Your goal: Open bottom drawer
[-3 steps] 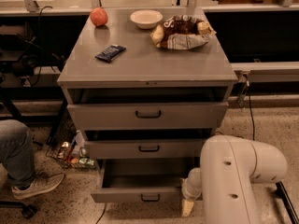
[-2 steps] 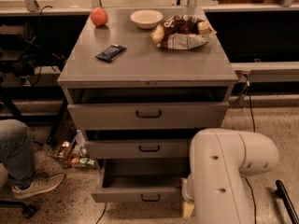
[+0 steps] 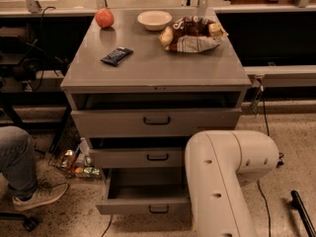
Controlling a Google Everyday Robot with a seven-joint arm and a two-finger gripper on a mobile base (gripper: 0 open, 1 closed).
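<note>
The bottom drawer (image 3: 133,207) of the gray cabinet (image 3: 158,75) stands pulled out, its empty inside showing from above. Its slim front carries a small black loop handle (image 3: 158,210). My white arm (image 3: 224,181) fills the lower right and covers the drawer's right end. My gripper is hidden behind the arm, somewhere near the drawer's right front corner.
The medium middle drawer (image 3: 133,158) and tall top drawer (image 3: 113,123) stand slightly out. On top lie an apple (image 3: 104,18), a bowl (image 3: 154,19), a chip bag (image 3: 191,33) and a dark bar (image 3: 117,56). A person's leg (image 3: 17,162) and floor clutter (image 3: 76,164) are at left.
My arm has swung left and farther up the picture. It now covers the gripper, which showed earlier at the bottom drawer's right front corner. The drawer looks unchanged.
</note>
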